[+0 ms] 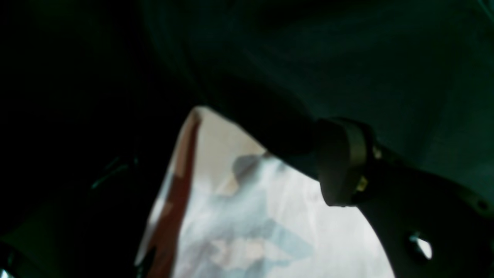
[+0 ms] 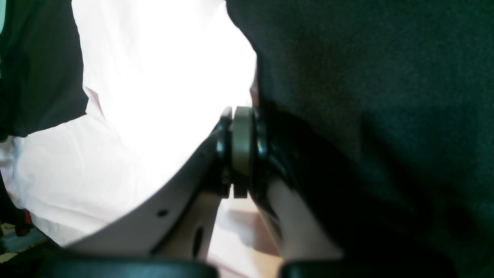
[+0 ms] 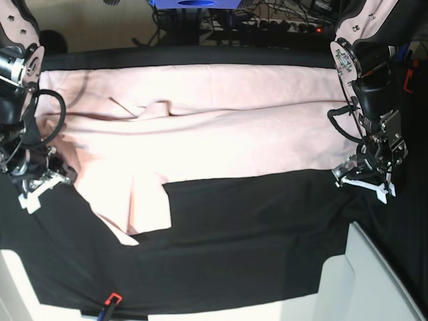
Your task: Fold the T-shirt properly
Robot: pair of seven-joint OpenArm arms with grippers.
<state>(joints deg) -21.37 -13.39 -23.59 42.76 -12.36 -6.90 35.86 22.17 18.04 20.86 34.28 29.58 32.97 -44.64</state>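
Note:
The pale pink T-shirt lies in a wide band across the black table cloth, with a flap hanging toward the front left. My right gripper is at the shirt's left edge. In the right wrist view its fingers are pressed together on the edge of the shirt. My left gripper is at the shirt's right front corner. In the left wrist view one finger shows, well off centre. The other is lost in the dark, and a shirt corner with patchy shadows lies between them.
Cables and a blue box lie behind the table's far edge. White surfaces border the front right and front left corners. A small red and black clip sits at the cloth's front edge.

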